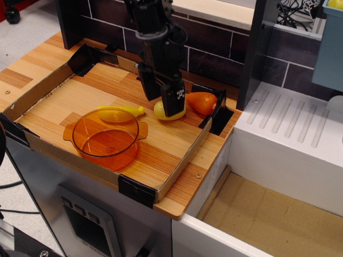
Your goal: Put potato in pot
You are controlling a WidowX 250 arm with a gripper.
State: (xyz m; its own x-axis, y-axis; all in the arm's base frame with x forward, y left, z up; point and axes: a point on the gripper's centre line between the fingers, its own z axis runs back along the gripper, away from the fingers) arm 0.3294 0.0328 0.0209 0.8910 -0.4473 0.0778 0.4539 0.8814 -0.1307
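Observation:
The pale yellow-green potato (159, 112) lies on the wooden tray floor, mostly hidden behind my gripper (163, 105). The black gripper has come down over it from above with its fingers (175, 100) spread, one on each side of the potato; the jaws look open. The translucent orange pot (107, 158) with two small side handles stands empty to the front left of the potato, about a hand's width from the gripper.
An orange pointed toy (201, 101) lies just right of the potato. A long yellow banana-like toy (121, 112) lies behind the pot. A low cardboard wall (182, 160) rims the tray. A dark tiled wall stands behind; a white sink unit (289, 134) stands to the right.

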